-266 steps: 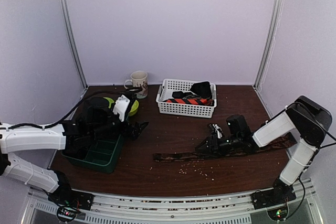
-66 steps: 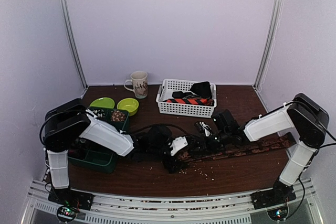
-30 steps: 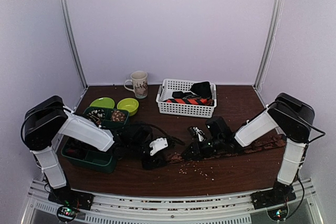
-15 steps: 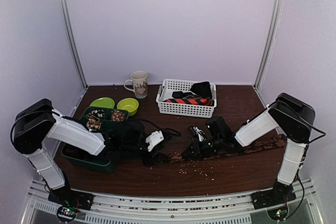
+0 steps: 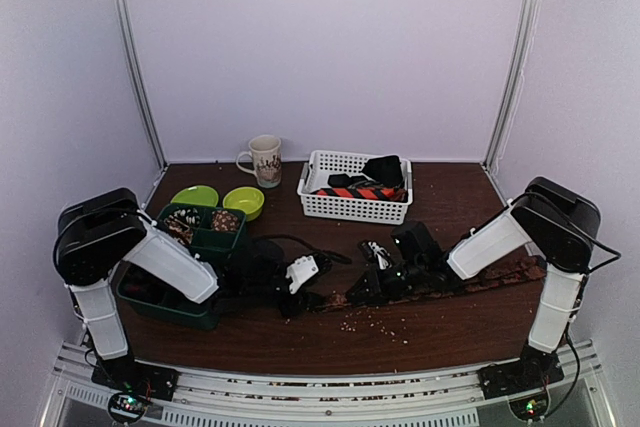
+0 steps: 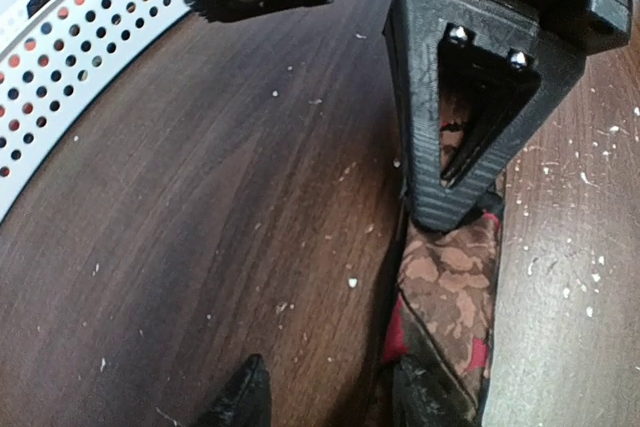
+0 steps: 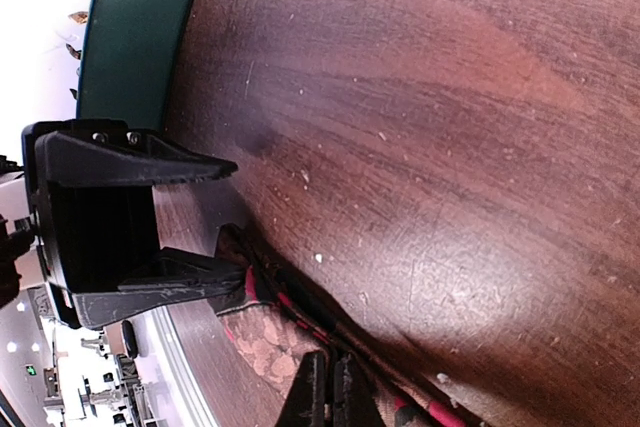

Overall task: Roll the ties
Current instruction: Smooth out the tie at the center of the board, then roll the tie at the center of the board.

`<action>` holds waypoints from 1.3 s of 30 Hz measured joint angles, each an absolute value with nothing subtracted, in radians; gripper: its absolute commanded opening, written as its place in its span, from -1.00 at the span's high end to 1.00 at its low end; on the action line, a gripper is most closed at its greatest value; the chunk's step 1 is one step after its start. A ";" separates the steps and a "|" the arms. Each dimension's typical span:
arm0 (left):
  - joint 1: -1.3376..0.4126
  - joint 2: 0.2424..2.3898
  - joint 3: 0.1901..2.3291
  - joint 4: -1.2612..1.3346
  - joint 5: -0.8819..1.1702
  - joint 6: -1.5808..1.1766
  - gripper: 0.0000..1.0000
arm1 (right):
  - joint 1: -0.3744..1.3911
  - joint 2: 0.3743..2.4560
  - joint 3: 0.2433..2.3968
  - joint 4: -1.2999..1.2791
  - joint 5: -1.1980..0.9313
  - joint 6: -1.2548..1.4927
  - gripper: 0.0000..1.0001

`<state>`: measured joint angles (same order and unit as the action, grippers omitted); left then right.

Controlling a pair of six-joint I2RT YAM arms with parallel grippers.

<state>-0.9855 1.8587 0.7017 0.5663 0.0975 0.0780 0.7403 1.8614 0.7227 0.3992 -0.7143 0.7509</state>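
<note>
A long brown-patterned tie (image 5: 480, 279) with red lining lies flat across the table, its left end (image 6: 445, 287) near the middle. My right gripper (image 7: 333, 387) is shut on a raised fold of this tie close to that end, and it shows in the left wrist view as a black wedge (image 6: 450, 212) pressing on the fabric. My left gripper (image 6: 335, 402) faces it, open, with bare wood between its fingers; one fingertip (image 6: 420, 397) rests on the tie's edge. More ties, one orange-red striped (image 5: 365, 191) and one black (image 5: 385, 169), lie in the white basket (image 5: 355, 209).
Along the back left stand a mug (image 5: 265, 159) and two green bowls (image 5: 195, 195). A dark green compartment tray (image 5: 165, 299) sits beside the left arm. Pale crumbs (image 5: 375, 322) are scattered in front of the tie. The basket's wall (image 6: 80, 67) shows close by in the left wrist view.
The left gripper has shifted slightly right to the tie's end and its jaws have narrowed. The right gripper has stayed shut in place on the tie.
</note>
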 measured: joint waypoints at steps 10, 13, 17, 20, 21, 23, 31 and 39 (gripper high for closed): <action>-0.985 1.874 0.666 0.645 0.097 0.149 0.20 | 0.740 1.858 0.720 0.397 -0.712 0.754 1.00; -0.984 1.824 0.640 0.616 0.101 0.159 0.15 | 0.740 1.856 0.716 0.400 -0.712 0.754 1.00; -0.984 1.769 0.641 0.597 0.134 0.152 0.12 | 0.740 1.851 0.706 0.406 -0.710 0.754 1.00; -0.987 1.770 0.672 0.598 0.176 0.136 0.12 | 0.740 1.851 0.701 0.416 -0.709 0.755 1.00; -0.989 1.780 0.689 0.597 0.189 0.132 0.12 | 0.740 1.851 0.701 0.418 -0.709 0.756 1.00; -0.994 1.811 0.730 0.596 0.211 0.125 0.13 | 0.740 1.851 0.700 0.420 -0.709 0.759 1.00; -0.996 1.888 0.776 0.474 0.245 0.131 0.21 | 0.740 1.851 0.700 0.419 -0.710 0.764 1.00; -0.984 1.861 0.748 0.461 0.239 0.130 -0.21 | 0.740 1.843 0.703 0.392 -0.710 0.754 1.00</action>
<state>-0.9844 1.8606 0.7475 0.4614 0.2394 0.1303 0.7399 1.8435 0.7033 0.3920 -0.7105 0.7544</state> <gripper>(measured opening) 0.486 0.022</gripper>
